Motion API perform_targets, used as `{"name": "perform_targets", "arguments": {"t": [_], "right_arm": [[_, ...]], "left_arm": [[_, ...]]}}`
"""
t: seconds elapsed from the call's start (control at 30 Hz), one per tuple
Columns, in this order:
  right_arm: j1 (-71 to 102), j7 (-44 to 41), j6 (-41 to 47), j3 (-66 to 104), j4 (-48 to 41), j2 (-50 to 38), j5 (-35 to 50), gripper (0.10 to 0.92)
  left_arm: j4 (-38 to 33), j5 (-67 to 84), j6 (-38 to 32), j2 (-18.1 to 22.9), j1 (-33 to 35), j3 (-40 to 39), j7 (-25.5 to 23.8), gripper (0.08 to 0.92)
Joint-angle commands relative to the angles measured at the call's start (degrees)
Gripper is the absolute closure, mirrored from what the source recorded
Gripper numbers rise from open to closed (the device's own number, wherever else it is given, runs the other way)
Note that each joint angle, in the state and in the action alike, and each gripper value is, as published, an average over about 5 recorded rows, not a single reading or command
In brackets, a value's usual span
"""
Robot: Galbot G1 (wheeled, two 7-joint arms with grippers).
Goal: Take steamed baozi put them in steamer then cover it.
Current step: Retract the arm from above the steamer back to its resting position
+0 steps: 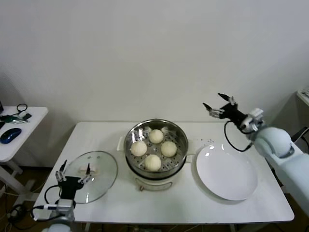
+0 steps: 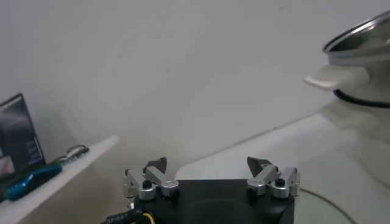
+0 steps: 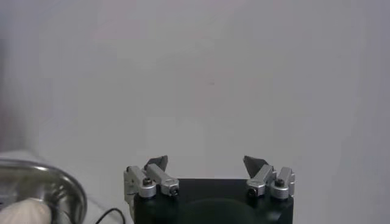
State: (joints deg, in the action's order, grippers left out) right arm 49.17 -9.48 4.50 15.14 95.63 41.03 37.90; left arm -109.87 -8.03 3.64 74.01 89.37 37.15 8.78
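The jaws of the right gripper are spread wide and nothing is held or touched between them; its fingers are raised in the air past the far edge of the table, above and behind the white plate, with the right arm bent back toward the robot's right side. The left gripper is likewise fully released and empty, held raised over the near left corner of the table, its fingertips poised well above the near rim of the cover, which lies flat on the table left of the steamer. The cover is not touched. Four steamed baozi are seen resting in the steamer's basket at the table's middle, uncovered, with the plate bare to its right. In the left wrist view the parted fingers are shown against the wall, the steamer's rim and a side handle appearing at the edge, and a small side desk with a blue object on it. In the right wrist view the parted fingers face the blank wall, with the steamer's rim and one bun at a corner.
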Motion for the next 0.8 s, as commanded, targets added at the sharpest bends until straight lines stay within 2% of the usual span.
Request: {"name": "perform_targets", "arguments": {"t": [0.03,0.2,0.4,0.5,0.8], "right_arm": [[45.1,-2.9,-19.0,30.4,3.5,18.0,-7.8,0.203],[47.8,-3.0,-24.4,27.2,4.2,23.5,-12.0,0.203],[48.5,-2.0,-26.1,24.1,3.0,27.5,-14.5,0.203],[48.3,-1.7,-26.2,23.2,2.9,28.8,-15.5,0.203],[49.3,-1.8,-25.7,21.8,5.4,30.4,-18.3,0.203]], "left_arm": [[3.1,-10.5,-7.4,-1.0,-0.3,0.5,7.6,0.177],[6.0,-25.7,-9.3,-5.3,0.8,1.6,16.4,0.177],[15.0,-47.7,-10.1,-10.1,1.9,1.1,28.0,0.177],[18.2,-54.6,-9.7,-9.8,2.2,0.2,29.5,0.177],[26.6,-63.6,-9.1,-6.5,-2.1,-2.3,28.6,0.177]]}}
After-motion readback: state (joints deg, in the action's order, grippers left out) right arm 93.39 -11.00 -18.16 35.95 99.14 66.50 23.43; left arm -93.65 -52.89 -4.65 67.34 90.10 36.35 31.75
